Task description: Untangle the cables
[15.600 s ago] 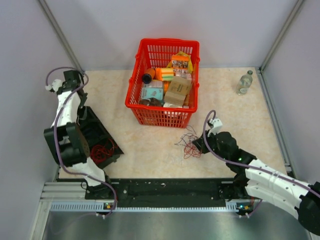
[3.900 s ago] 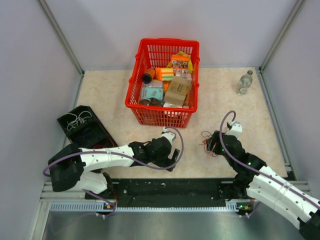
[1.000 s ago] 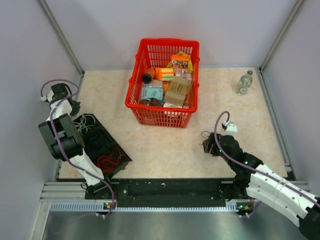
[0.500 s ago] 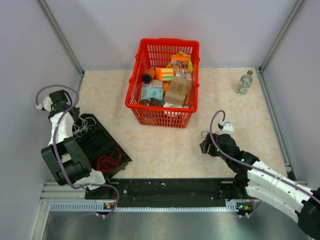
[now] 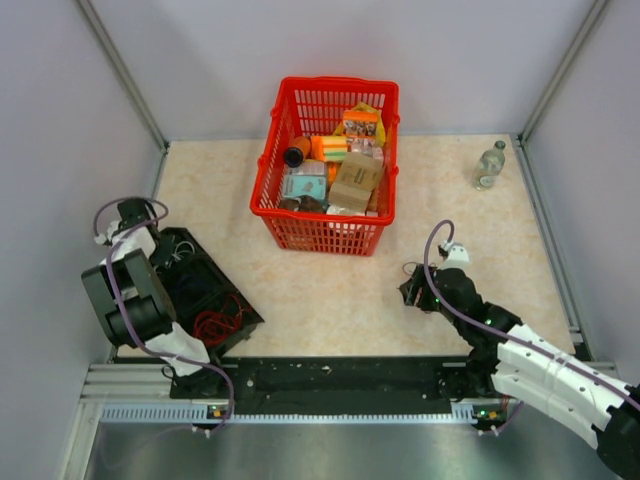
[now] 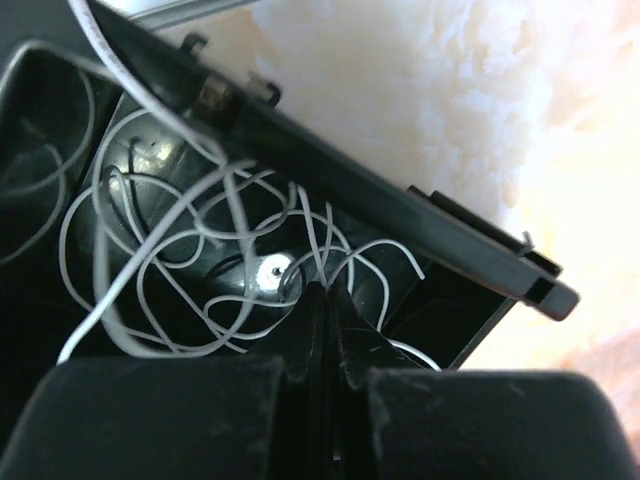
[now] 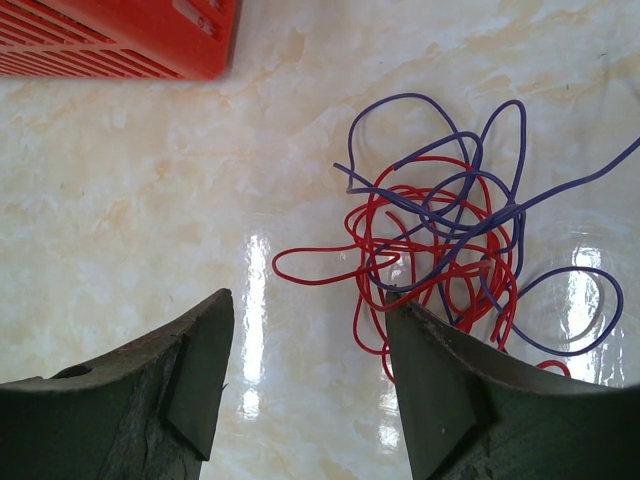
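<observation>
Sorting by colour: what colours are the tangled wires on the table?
The thin tangled wires are red and purple; right wrist view.

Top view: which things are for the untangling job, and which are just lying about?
For the job: loose tangle of thin red and purple wires below the open right pincer; thin white wires at the shut left pincer; coil of red wires; black plastic tray holding both.
Just lying about: red plastic basket of boxes; clear plastic bottle.

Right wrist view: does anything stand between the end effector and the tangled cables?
Nothing visible does. The right end effector stands open, with the cables on the table just ahead; the basket sits well aside.
</observation>
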